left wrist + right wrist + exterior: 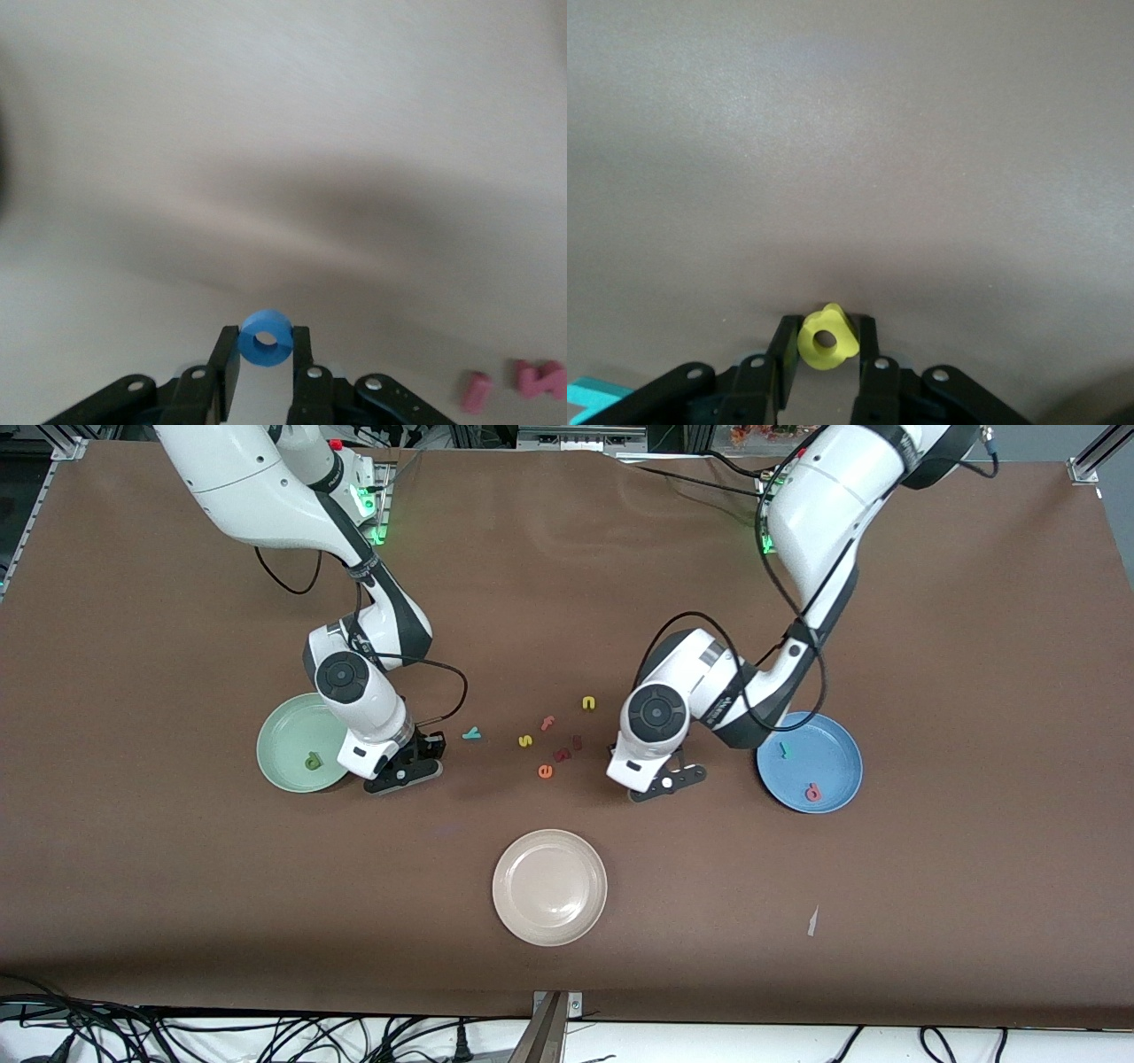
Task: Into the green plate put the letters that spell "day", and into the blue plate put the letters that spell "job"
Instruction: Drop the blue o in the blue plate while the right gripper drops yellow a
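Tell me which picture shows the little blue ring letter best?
The left wrist view: the blue o sits close up, pinched in the left claw. The front view hides it under that arm's hand beside the blue plate. The right wrist view shows only the yellow a and part of a teal letter.

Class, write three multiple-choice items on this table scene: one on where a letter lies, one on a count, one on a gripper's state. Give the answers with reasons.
1. Where is the dark green d?
A. in the green plate
B. in the cream plate
C. on the bare table

2. How many letters lie in the blue plate?
A. none
B. two
C. four

3. What does the left gripper hold?
A. nothing
B. a pink letter
C. the blue o

Answers: 1 A, the d lies inside the green rim. 2 B, a teal j and a red b lie there. 3 C, the fingers pinch the ring.
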